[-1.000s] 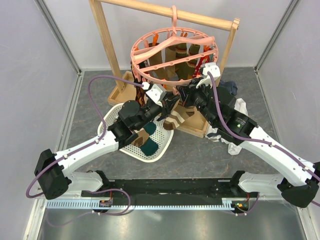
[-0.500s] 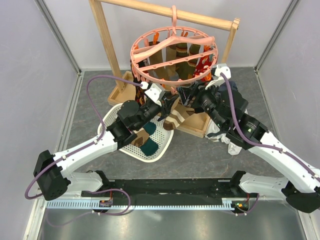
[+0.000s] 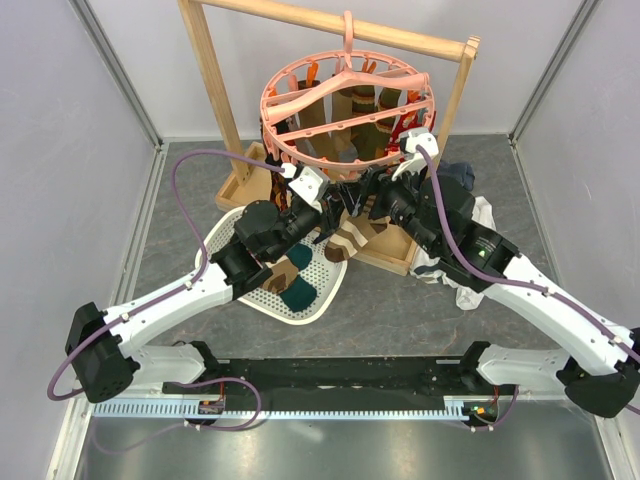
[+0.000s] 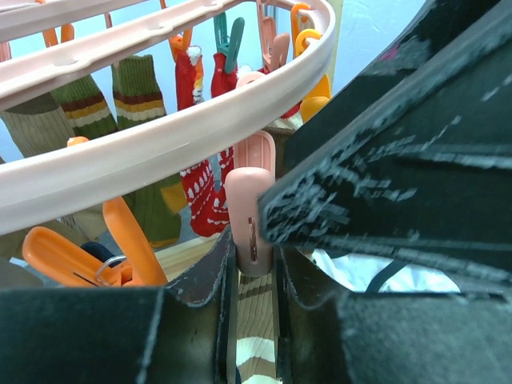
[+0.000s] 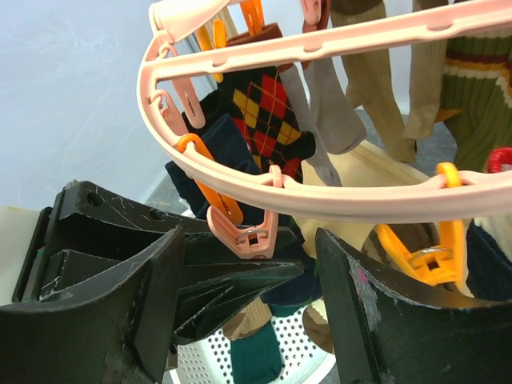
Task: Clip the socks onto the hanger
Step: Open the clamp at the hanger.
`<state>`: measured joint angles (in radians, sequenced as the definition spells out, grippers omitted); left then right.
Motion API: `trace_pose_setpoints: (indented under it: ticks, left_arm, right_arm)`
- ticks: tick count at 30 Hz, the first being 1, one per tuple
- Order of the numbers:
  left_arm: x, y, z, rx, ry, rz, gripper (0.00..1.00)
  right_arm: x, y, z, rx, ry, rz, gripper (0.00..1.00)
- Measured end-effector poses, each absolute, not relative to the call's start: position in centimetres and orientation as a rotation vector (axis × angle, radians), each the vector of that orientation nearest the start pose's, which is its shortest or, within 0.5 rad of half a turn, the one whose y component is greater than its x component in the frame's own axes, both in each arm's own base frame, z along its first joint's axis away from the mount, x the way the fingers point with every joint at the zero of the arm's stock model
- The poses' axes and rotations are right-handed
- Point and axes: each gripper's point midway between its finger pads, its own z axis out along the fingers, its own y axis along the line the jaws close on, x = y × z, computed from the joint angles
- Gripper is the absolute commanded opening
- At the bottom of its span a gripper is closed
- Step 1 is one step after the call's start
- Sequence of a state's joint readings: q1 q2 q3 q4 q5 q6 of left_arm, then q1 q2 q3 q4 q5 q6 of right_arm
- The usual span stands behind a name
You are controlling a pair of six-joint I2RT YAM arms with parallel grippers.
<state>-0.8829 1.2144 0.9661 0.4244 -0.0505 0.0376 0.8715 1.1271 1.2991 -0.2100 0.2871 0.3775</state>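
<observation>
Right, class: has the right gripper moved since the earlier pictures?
Yes. The right gripper has shifted left and nearer the arm bases, away from the wooden rack's right post, since half a second ago.

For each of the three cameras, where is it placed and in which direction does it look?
Top external: fixed above and behind the arm bases, looking down and forward at the hanger on the wooden rack; the left arm and right arm show.
Left wrist: below the ring, looking up; its left claw is closed around a pink clip.
Right wrist: also below, looking up at the ring; its right claw is open at the bottom.
Shared: all views show the hanger; both wrist views show the hung socks.
</observation>
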Motion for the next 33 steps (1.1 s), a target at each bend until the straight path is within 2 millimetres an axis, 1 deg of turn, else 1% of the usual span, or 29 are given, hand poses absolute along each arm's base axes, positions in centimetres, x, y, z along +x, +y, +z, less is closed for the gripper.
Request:
trace_pose_setpoints:
  ticks: [7, 10, 16, 17, 19, 20, 22, 23, 25, 26, 28, 29, 30, 31, 33]
  left_arm:
    - [28.3, -32.8, 35.9, 0.598, 1.31, -0.667, 0.02]
    - [28.2, -32.8, 35.8, 0.6, 1.313, -0.668, 0.02]
    - [28.0, -32.7, 35.9, 0.592, 1.319, -0.679, 0.02]
    - [28.0, -32.7, 36.0, 0.59, 1.319, -0.683, 0.02]
    - [27.9, -32.7, 36.1, 0.587, 1.319, -0.69, 0.02]
    - [27.8, -32.7, 36.1, 0.585, 1.319, -0.694, 0.03]
    - [27.8, -32.6, 36.1, 0.582, 1.324, -0.699, 0.07]
    - [27.7, -32.6, 36.1, 0.581, 1.325, -0.701, 0.12]
    - [27.7, -32.6, 36.2, 0.577, 1.326, -0.707, 0.18]
    - [27.6, -32.6, 36.3, 0.574, 1.327, -0.71, 0.24]
    - [27.6, -32.5, 36.4, 0.569, 1.328, -0.715, 0.31]
    - [27.5, -32.4, 36.4, 0.567, 1.329, -0.715, 0.38]
    - [27.5, -32.3, 36.4, 0.567, 1.332, -0.715, 0.43]
    - [27.4, -32.3, 36.4, 0.565, 1.334, -0.716, 0.51]
    - [27.2, -32.1, 36.5, 0.561, 1.339, -0.722, 0.57]
  right_arm:
    - [27.9, 28.0, 39.8, -0.199, 1.657, 0.729, 0.67]
    - [28.1, 28.3, 39.8, -0.201, 1.652, 0.736, 0.62]
    - [28.2, 28.7, 39.9, -0.206, 1.643, 0.746, 0.48]
    - [28.2, 28.7, 40.0, -0.206, 1.64, 0.746, 0.44]
    - [28.3, 28.7, 40.1, -0.203, 1.635, 0.745, 0.39]
    - [28.3, 28.7, 40.1, -0.204, 1.634, 0.744, 0.33]
    - [28.4, 28.6, 40.1, -0.203, 1.632, 0.736, 0.26]
    - [28.5, 28.6, 40.1, -0.203, 1.631, 0.731, 0.2]
    - [28.6, 28.4, 40.2, -0.199, 1.626, 0.72, 0.13]
    - [28.7, 28.3, 40.2, -0.195, 1.625, 0.718, 0.08]
    - [28.7, 28.3, 40.3, -0.19, 1.622, 0.718, 0.04]
    - [28.7, 28.3, 40.3, -0.19, 1.622, 0.718, 0.04]
    - [28.7, 28.3, 40.3, -0.188, 1.621, 0.72, 0.04]
    - [28.7, 28.3, 40.3, -0.189, 1.621, 0.721, 0.04]
    - [28.7, 28.3, 40.2, -0.189, 1.621, 0.72, 0.04]
